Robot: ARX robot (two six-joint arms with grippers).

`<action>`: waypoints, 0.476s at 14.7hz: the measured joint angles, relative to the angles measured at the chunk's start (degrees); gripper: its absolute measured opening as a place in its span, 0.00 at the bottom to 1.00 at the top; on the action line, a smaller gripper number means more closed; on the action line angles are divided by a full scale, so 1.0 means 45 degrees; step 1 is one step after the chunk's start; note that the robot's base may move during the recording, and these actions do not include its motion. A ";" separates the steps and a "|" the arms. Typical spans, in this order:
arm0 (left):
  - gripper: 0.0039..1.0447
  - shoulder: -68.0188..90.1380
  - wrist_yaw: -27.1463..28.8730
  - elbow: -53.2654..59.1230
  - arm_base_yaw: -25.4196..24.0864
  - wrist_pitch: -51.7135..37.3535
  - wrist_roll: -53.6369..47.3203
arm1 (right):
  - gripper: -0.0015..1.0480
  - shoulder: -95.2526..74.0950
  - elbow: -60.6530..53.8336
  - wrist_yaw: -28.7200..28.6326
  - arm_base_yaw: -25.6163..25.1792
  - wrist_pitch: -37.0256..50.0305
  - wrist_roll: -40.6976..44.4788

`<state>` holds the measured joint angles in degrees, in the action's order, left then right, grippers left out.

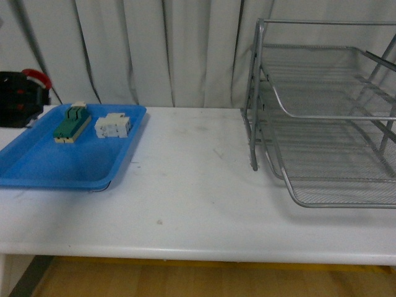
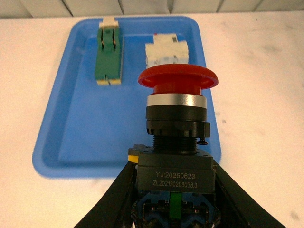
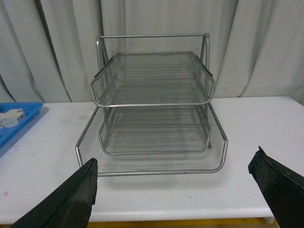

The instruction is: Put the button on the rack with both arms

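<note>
The button (image 2: 178, 83), with a round red cap, a silver ring and a black and blue body, stands upright between my left gripper's (image 2: 171, 176) black fingers, which are shut on its body. In the left wrist view it hangs over the near end of a blue tray (image 2: 85, 128). The rack (image 1: 322, 117), silver wire mesh on a tube frame, stands on the white table at the right. My right gripper (image 3: 175, 159) is open in front of the rack (image 3: 152, 102), its fingers spread wide with nothing between them. Only my left arm shows in the front view.
The blue tray (image 1: 37, 167) lies on the table's left and holds a green and cream switch (image 1: 71, 122) and a white block (image 1: 112, 126). The button in my left gripper shows at the far left edge. White curtains hang behind the table.
</note>
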<state>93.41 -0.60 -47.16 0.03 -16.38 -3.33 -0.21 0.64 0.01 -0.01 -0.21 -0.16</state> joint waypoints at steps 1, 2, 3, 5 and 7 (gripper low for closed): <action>0.34 -0.1224 0.0068 0.1404 0.0170 -0.0044 0.0136 | 0.94 0.0000 0.0000 0.0000 0.0000 0.0000 0.0000; 0.34 -0.2419 0.0189 0.2841 0.0427 -0.0121 0.0350 | 0.94 0.0000 0.0000 0.0000 0.0000 0.0005 0.0005; 0.34 -0.3245 0.0277 0.3910 0.0617 -0.0452 0.0675 | 0.94 0.0000 0.0000 0.0000 0.0000 0.0000 0.0005; 0.34 -0.3512 0.0476 0.5008 0.0918 -0.1146 0.1452 | 0.94 0.0000 0.0000 0.0000 0.0000 0.0000 0.0000; 0.34 -0.3594 0.0743 0.5838 0.1423 -0.1326 0.2288 | 0.94 0.0000 0.0000 0.0000 0.0000 0.0000 0.0005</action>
<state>77.23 2.74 -20.88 6.44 -22.35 6.96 -0.21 0.64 0.01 -0.01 -0.21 -0.14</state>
